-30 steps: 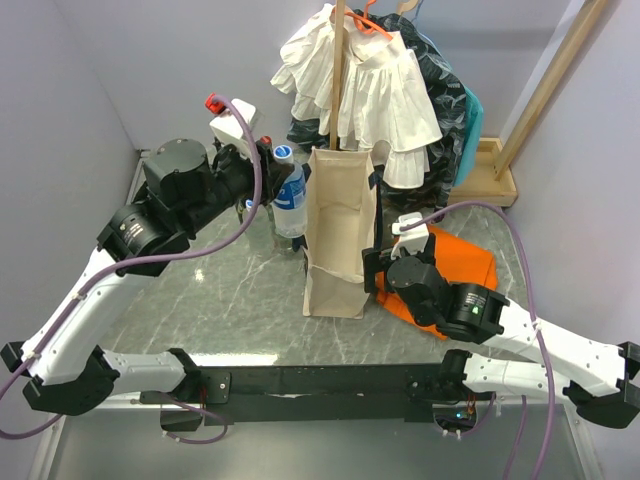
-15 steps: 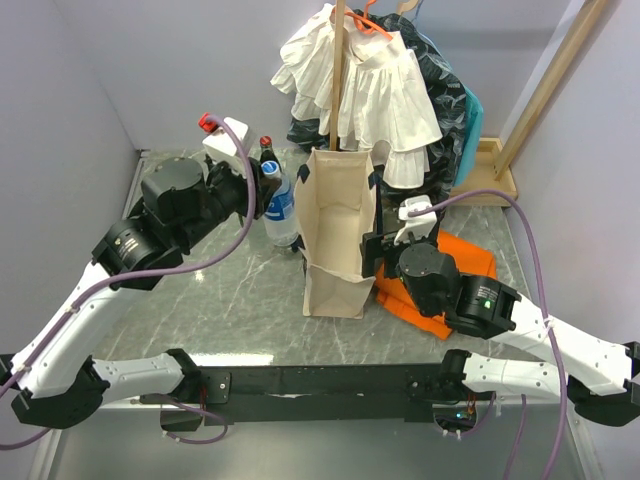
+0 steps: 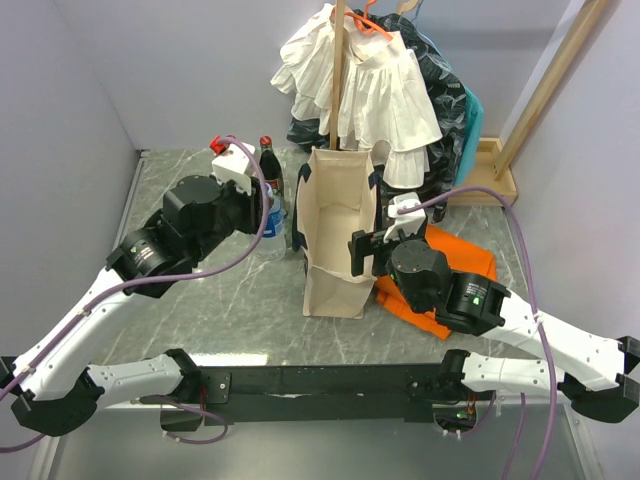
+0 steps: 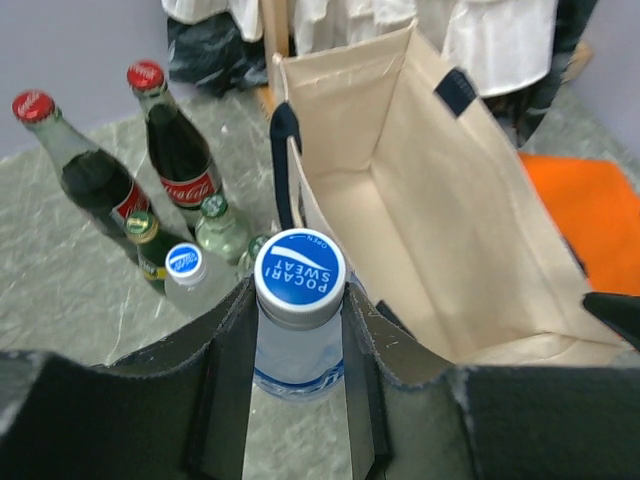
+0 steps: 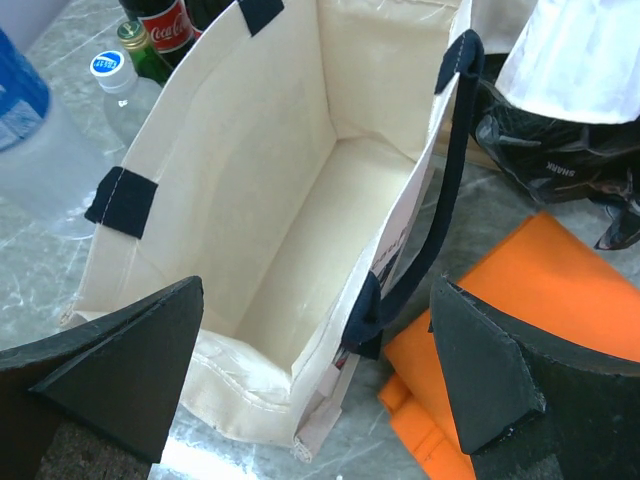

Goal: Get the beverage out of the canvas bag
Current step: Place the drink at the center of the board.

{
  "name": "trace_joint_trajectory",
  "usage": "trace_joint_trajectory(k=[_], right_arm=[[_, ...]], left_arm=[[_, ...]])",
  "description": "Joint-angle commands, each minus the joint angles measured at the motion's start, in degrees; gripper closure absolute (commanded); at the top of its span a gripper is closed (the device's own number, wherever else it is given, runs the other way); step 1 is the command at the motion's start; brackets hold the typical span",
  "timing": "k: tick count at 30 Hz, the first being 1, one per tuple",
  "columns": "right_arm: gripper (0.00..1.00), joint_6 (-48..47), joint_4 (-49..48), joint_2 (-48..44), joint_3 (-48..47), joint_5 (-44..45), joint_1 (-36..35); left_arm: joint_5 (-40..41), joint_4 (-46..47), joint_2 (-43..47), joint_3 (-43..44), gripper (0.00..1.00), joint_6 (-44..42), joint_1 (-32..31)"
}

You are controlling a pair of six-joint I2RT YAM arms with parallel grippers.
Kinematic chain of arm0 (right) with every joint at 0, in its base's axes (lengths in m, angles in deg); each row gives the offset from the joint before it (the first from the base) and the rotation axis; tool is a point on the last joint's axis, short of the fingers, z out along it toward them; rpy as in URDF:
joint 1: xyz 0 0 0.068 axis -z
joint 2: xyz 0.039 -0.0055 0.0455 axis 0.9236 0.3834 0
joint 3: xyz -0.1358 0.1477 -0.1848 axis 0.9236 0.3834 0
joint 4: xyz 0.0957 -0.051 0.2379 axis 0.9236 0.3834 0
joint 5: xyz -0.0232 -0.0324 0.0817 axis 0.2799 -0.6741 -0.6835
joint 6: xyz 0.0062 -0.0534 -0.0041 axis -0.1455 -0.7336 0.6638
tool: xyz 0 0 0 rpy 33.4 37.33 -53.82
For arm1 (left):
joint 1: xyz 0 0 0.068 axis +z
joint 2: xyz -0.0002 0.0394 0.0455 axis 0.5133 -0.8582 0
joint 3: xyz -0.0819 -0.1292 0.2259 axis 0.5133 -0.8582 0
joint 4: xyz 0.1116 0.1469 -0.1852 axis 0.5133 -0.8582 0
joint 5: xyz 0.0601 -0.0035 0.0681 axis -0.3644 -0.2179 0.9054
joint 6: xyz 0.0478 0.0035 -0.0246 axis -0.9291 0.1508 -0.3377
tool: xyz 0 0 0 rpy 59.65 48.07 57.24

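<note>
The cream canvas bag (image 3: 335,235) stands upright and open at mid table; its inside shows empty in the right wrist view (image 5: 300,200). My left gripper (image 3: 262,215) is just left of the bag, shut on the neck of a clear Pocari Sweat bottle (image 4: 299,300) with a blue cap. The bottle hangs outside the bag (image 4: 430,220), over the table. My right gripper (image 5: 315,385) is open, its jaws astride the bag's right wall and navy handle (image 5: 440,200); it also shows in the top view (image 3: 362,255).
Two cola bottles (image 4: 180,150), small green bottles and another blue-capped bottle (image 4: 185,265) stand left of the bag. A folded orange cloth (image 3: 455,270) lies right of it. White garments (image 3: 360,80) on a wooden stand hang behind, with a wooden frame (image 3: 490,170) at back right.
My left arm has swung nearer and lower with the bottle, down beside the standing bottles. My right gripper has moved up and left over the bag's right rim.
</note>
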Motion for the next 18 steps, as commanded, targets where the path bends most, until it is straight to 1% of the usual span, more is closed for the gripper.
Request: trace_joint_trajectory(k=[1,3,9,14,18], right_arm=[[0.00,-0.30,-1.89,-0.37,0.04,0.32,0.07],[0.00,-0.30,-2.41,-0.81,0.39,0.58,-0.02],[0.00,0.14,-2.24,-1.34,1.45,1.19,0.07],[0.00,0.84,-0.57,-2.04,2.15,2.34,0.16],[0.00,1.45,-0.22,-3.71,3.47,2.95,0.07]], left_arm=[[4.31,11.84,2.39,-0.23,0.99,0.66,-0.23],[5.19,12.72,2.31,-1.54,0.99,0.83,-0.23],[3.70,16.67,1.69,-5.50,0.99,1.63,-0.23],[4.32,16.59,0.55,-5.33,0.99,1.28,-0.23],[5.55,18.35,1.07,-7.78,0.99,0.92,-0.23]])
